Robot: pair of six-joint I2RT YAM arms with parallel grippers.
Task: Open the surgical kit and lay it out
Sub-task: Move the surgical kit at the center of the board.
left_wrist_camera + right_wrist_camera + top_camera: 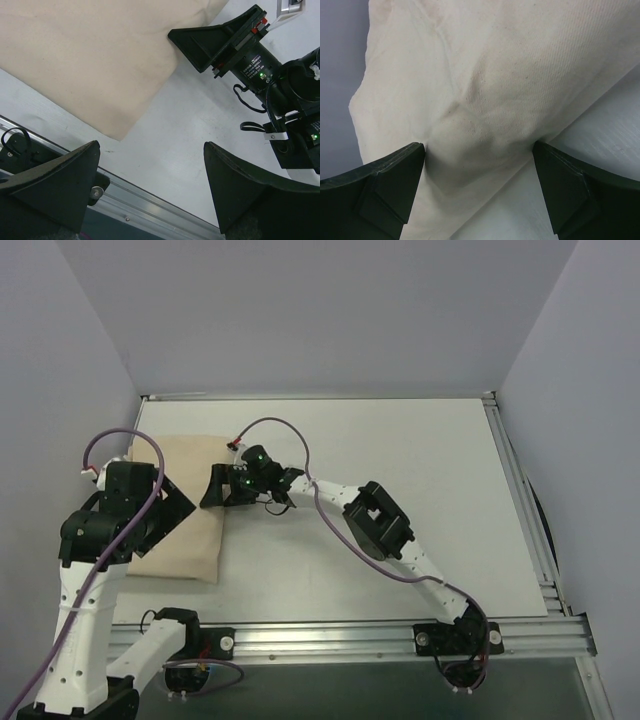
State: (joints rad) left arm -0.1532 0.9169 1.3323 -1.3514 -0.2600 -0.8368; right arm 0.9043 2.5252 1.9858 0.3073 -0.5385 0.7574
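Because the beige cloth wrap (190,505) lies folded shut as a flat, pillow-like bundle at the left of the table (400,460) in the overhead view, whatever it holds is hidden and only the outer fabric can be judged. The right gripper (479,150) sits at the bundle's right-hand edge. Its jaws are spread wide, with a raised pucker of fabric between them at the centre of the right wrist view. It looks to rest on or just over the cloth but has pinched nothing. The left gripper (152,150) hangs above the left part of the bundle in the overhead view, jaws likewise fully apart and empty. In its own wrist view, bare table shows between them and the bundle's corner lies just up and left. The wrap looks like soft, limp woven cloth: light in itself, likely to drape and crease rather than hold a shape, and not slippery. A shallow pinch on a single loose layer should therefore be enough to lift it. The best hold is probably a free folded edge or corner, not the middle, where a deep bite could catch several layers at once or drag any hard contents lying underneath.
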